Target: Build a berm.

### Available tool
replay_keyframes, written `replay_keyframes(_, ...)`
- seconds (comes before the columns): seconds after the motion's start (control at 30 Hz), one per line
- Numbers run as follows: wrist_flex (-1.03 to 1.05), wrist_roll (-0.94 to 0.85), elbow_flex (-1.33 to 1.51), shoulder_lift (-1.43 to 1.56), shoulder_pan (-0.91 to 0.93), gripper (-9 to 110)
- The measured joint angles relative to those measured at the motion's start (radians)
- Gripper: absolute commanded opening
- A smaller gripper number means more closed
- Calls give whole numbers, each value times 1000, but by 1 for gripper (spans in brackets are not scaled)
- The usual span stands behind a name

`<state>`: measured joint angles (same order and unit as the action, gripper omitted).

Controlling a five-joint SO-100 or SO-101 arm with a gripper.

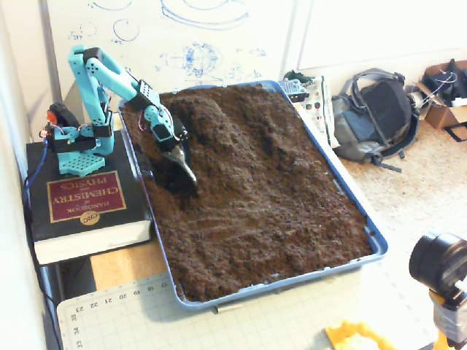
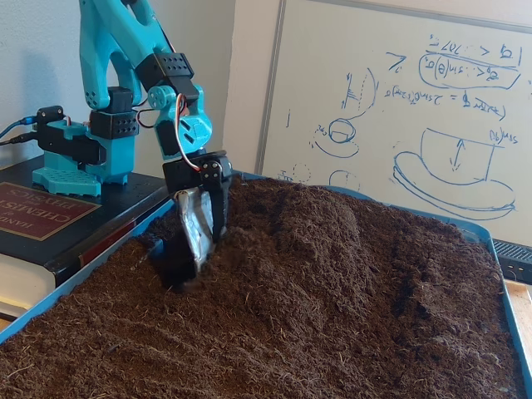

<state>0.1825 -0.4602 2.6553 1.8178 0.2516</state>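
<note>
Looking down from the higher fixed view, I am seeing the raised ridge of loose dark brown soil lying at the blue plastic tray's far end, its long axis running from about 10 o'clock toward 4 o'clock. The turquoise arm's scoop-tipped gripper is digging into flat soil at the ridge's 8 o'clock side; I cannot tell whether it is clenched.

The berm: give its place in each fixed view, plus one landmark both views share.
One fixed view: the berm rises in the upper part of the tray, right of the gripper.
Other fixed view: berm is centre frame, right of the gripper.
Shared landmark: the red-labelled handbook under the arm's base.
</note>
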Motion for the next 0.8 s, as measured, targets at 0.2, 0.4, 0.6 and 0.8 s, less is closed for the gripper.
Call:
replay_keyframes(0.2, 0, 21, 0, 0, -5, 0)
replay_keyframes(0.4, 0, 64, -26, -52, -5, 0)
replay_keyframes(0.6, 0, 92, -63, -72, -5, 0)
replay_keyframes(0.8, 0, 126, -78, -72, -37, 0)
